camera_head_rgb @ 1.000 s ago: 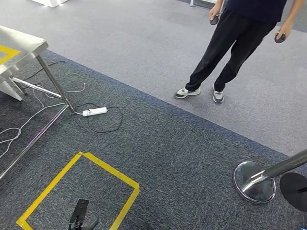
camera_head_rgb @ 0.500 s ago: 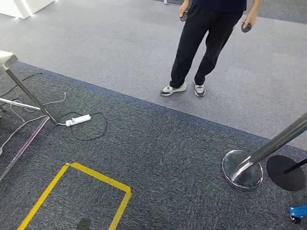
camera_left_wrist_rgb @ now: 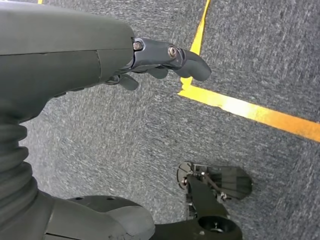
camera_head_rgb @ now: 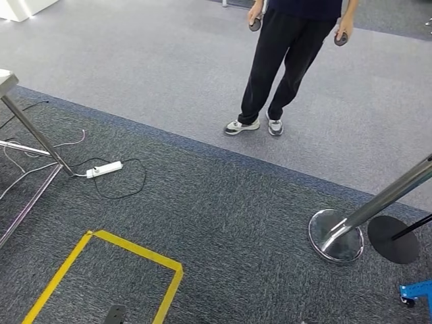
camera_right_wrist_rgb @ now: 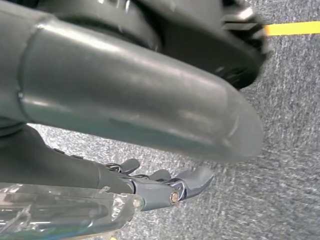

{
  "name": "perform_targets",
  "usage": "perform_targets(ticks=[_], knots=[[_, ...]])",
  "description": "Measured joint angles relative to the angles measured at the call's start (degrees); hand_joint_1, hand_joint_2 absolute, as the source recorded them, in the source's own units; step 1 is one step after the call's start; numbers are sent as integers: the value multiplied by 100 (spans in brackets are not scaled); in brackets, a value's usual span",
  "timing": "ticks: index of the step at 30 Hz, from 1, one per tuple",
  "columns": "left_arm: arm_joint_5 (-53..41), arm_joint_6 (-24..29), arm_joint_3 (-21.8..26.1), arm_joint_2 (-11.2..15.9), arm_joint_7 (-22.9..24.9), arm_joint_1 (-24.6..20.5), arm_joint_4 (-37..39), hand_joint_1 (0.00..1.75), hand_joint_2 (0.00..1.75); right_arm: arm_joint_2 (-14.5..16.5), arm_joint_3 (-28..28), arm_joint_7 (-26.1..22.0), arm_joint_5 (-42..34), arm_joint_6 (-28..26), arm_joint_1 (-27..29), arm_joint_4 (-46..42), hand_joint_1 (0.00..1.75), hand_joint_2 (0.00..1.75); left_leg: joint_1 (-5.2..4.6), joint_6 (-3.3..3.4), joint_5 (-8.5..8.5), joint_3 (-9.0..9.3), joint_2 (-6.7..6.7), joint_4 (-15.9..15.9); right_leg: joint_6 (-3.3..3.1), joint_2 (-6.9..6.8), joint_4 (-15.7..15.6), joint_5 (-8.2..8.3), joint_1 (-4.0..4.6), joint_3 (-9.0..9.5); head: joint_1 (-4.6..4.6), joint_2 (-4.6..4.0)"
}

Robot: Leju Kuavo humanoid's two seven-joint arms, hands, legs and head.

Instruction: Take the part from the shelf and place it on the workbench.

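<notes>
Loosely hanging over carpet (camera_head_rgb: 239, 202): left hand (camera_left_wrist_rgb: 158, 55), fingers slightly apart, holding nothing. Lying against right hand (camera_right_wrist_rgb: 151, 187): clear part (camera_right_wrist_rgb: 64, 210), grip impossible to tell. Ahead: yellow tape (camera_head_rgb: 142, 250), person (camera_head_rgb: 290, 61) standing.

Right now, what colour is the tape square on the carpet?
Yellow; the tape square shows best in the head view.

the floor (camera_head_rgb: 244, 202) is dark grey carpet near the robot and lighter grey carpet beyond. a yellow tape outline (camera_head_rgb: 132, 253) is stuck to the dark part. beyond the tape, toward the desk leg (camera_head_rgb: 30, 128), lies a white power strip (camera_head_rgb: 104, 169) with a black cable (camera_head_rgb: 122, 192) looped just beside it. well to the right of the tape stand a chrome post base (camera_head_rgb: 336, 236) and a black disc (camera_head_rgb: 393, 239).
</notes>
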Motion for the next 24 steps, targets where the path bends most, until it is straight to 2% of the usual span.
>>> perform_targets(ticks=[1, 2, 4, 5, 6, 7, 10, 11, 13, 15, 16, 17, 18, 19, 21, 22, 23, 24], knots=[[6, 3, 2, 1, 10, 1, 2, 0, 175, 0, -1, 3, -1, 2, 5, 0, 0, 0, 3, -10, -8, 7, 41, 2, 8, -11, 69, 31, -8, -32, 2, 0], [8, 22, 2, -1, 26, 0, 4, 0, 175, -1, -1, 8, 0, 1, 8, 0, 0, 0, 10, -28, -20, 22, 79, 3, 14, -31, -115, 169, -18, 65, 1, 0], [-62, 198, 3, -6, -19, 4, 4, 0, 175, 2, -2, -9, -5, -28, 3, 0, 0, 0, 22, -91, -62, 67, 153, 13, 39, -180, -911, 515, -24, 494, 3, 0], [-126, 340, 2, -8, -98, 7, 4, 0, 175, 6, -3, -38, -15, -55, -4, -2, 0, 0, 16, -130, -88, 84, 186, 30, 40, -255, -1249, 615, -20, 684, 7, 0], [-199, 497, 0, -8, -211, 12, 5, 0, 175, 11, -4, -76, -30, -88, -11, -4, 0, 0, 7, -164, -109, 93, 208, 46, 27, -307, -1452, 653, -11, 797, 8, 0], [-262, 643, -3, -9, -332, 13, 6, 0, 175, 16, -5, -112, -49, -118, -16, -6, 0, 0, -5, -190, -119, 93, 229, 56, 0, -315, -1508, 634, 2, 825, 4, 0], [-389, 860, -16, -18, -519, -1, 10, 0, 175, 17, -21, -154, -94, -206, -1, -5, 0, 0, 8, -256, -122, 104, 299, 49, -124, -186, -1489, 649, 17, 782, -14, 0], [-438, 878, -25, -20, -534, -7, 11, 0, 175, 17, -30, -152, -93, -236, 7, -4, 0, 0, 21, -285, -169, 94, 267, 86, -167, -142, -1490, 654, 18, 773, -17, 0], [-545, 881, -62, -24, -487, -10, 19, 0, 175, 19, -43, -92, -69, -284, 10, -4, 0, 0, 39, -324, -442, -71, 96, 469, -252, -51, -1504, 675, 10, 757, -30, 0], [-616, 873, -109, -26, -421, -3, 29, 0, 175, 31, -43, 56, -57, -331, 3, -4, 0, 0, 40, -324, -827, -450, -67, 1259, -300, 54, -1505, 689, 21, 727, -42, 0], [-626, 865, -126, -28, -409, 3, 33, 0, 175, 37, -42, 132, -62, -350, 5, -4, 0, 0, 38, -316, -935, -623, -98, 1595, -311, 114, -1504, 695, 27, 716, -45, 0], [-628, 857, -138, -30, -408, 9, 33, 0, 175, 43, -42, 186, -67, -367, 13, -4, 0, 0, 35, -304, -938, -724, -116, 1766, -316, 175, -1504, 701, 33, 709, -46, 0], [-628, 850, -146, -32, -409, 11, 33, 0, 175, 46, -43, 219, -70, -379, 21, -4, 0, 0, 34, -286, -822, -715, -132, 1709, -314, 238, -1504, 707, 35, 706, -46, 0], [-628, 847, -152, -32, -409, 9, 33, 0, 175, 50, -43, 235, -70, -386, 26, -4, 0, 0, 33, -266, -620, -600, -159, 1443, -307, 301, -1504, 716, 34, 707, -46, 0], [-628, 846, -156, -33, -409, -4, 33, 0, 175, 56, -44, 249, -70, -395, 19, -4, 0, 0, 42, -223, -236, -235, -356, 648, -272, 422, -1490, 733, 38, 696, -48, 0], [-628, 845, -157, -34, -409, -15, 34, 0, 175, 58, -43, 253, -70, -396, 12, -4, 0, 0, 46, -215, -145, -102, -451, 351, -245, 472, -1484, 742, 40, 677, -45, 0], [-628, 845, -158, -35, -409, -25, 34, 0, 175, 60, -43, 256, -70, -396, 11, -4, 0, 0, 47, -206, -118, -34, -528, 176, -210, 521, -1486, 754, 39, 657, -46, 0], [-627, 844, -159, -37, -409, -35, 35, 0, 175, 61, -43, 259, -70, -396, 18, -4, 0, 0, 41, -195, -126, -17, -540, 113, -169, 567, -1496, 769, 37, 637, -45, 0]])
